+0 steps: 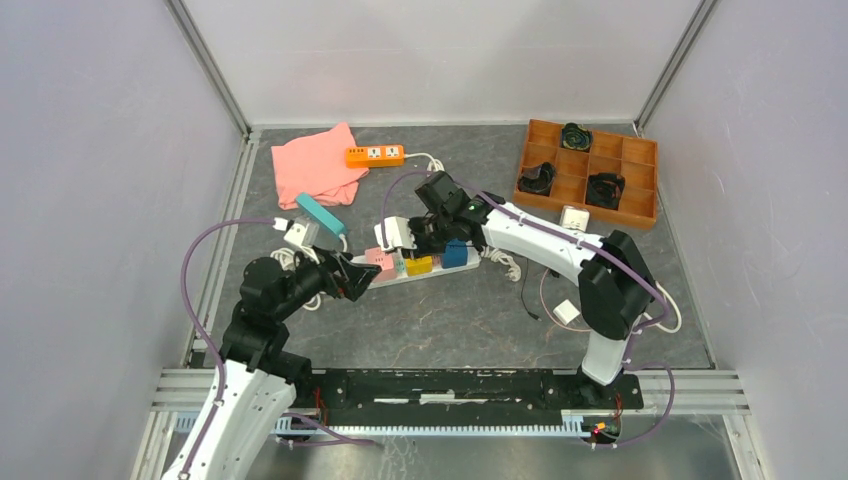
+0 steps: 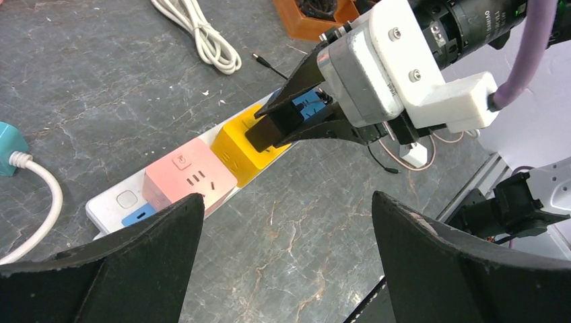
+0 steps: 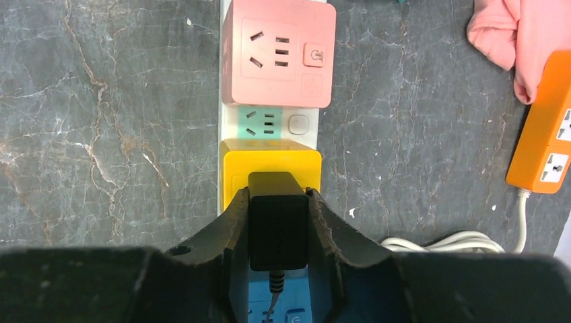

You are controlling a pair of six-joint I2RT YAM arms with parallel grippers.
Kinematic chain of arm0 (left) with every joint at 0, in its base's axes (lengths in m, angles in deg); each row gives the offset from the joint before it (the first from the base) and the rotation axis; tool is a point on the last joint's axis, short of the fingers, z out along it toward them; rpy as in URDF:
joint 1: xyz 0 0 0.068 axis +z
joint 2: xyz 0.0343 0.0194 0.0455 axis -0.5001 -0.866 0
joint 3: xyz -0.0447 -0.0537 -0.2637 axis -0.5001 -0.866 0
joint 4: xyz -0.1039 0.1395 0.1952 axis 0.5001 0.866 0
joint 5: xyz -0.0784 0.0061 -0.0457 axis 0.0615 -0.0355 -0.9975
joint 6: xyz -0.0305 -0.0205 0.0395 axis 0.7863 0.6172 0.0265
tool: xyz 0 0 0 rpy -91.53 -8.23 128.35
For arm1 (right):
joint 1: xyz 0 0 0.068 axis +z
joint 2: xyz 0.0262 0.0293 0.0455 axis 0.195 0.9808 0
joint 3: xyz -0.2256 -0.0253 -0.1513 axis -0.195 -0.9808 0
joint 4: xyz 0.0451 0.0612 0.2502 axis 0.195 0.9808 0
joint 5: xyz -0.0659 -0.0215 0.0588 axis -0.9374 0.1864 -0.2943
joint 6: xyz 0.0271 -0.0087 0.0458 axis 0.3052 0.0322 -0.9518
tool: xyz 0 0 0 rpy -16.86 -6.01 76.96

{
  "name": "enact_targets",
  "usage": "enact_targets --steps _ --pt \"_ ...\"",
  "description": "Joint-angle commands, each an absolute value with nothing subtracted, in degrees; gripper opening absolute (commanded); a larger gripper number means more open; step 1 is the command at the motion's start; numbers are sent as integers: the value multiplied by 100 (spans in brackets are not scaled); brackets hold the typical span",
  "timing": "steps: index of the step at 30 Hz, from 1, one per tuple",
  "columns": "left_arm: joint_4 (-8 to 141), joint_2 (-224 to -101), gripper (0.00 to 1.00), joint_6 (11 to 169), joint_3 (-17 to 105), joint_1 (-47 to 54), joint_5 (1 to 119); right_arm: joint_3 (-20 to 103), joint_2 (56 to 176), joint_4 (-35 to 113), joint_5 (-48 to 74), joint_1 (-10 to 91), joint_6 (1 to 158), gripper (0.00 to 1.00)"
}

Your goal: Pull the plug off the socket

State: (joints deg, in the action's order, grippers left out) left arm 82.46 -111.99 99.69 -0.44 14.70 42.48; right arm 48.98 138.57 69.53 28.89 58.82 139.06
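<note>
The socket, a long white strip with pink, green, yellow and blue outlets, lies mid-table; it also shows in the left wrist view and the right wrist view. A black plug with a thin cord stands against the top of the yellow outlet cube; its prongs are hidden. My right gripper is shut on the plug, one finger on each side, also seen from the left wrist. My left gripper is open and empty, high beside the pink outlet at the strip's left end.
A short orange power strip and a pink cloth lie at the back. A brown compartment tray stands back right. A teal adapter lies left of the strip and a white one right of it; coiled white cord lies nearby.
</note>
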Motion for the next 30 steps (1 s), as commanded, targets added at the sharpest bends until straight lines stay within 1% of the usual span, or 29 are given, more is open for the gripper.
enact_targets --steps 1,6,11,20,24,25,27,30 --pt "7747 -11213 100 10058 -169 1454 4164 5186 13329 6951 3015 5866 13970 0" --pt "7115 -11200 100 9826 -314 1454 3813 5084 12855 7199 3282 5771 14023 0" --pt "6649 -11444 100 9370 -226 1310 3589 4593 12306 7249 3613 5609 14309 0" --pt "6581 -12070 100 7793 -167 -33 3930 3897 11854 7298 4205 5372 14601 0" --pt "6589 -12073 100 7023 -294 -493 3987 3535 11603 7217 4348 5317 14687 0" --pt "6584 -12042 100 6939 -316 -599 4159 3430 11501 7177 4391 5283 14686 0" --pt "6601 -12024 100 7292 -235 -653 4532 3340 11355 7141 4460 5187 14688 0" --pt "6655 -11892 100 8449 -3 -648 5270 3243 11135 7041 4711 4925 14559 0"
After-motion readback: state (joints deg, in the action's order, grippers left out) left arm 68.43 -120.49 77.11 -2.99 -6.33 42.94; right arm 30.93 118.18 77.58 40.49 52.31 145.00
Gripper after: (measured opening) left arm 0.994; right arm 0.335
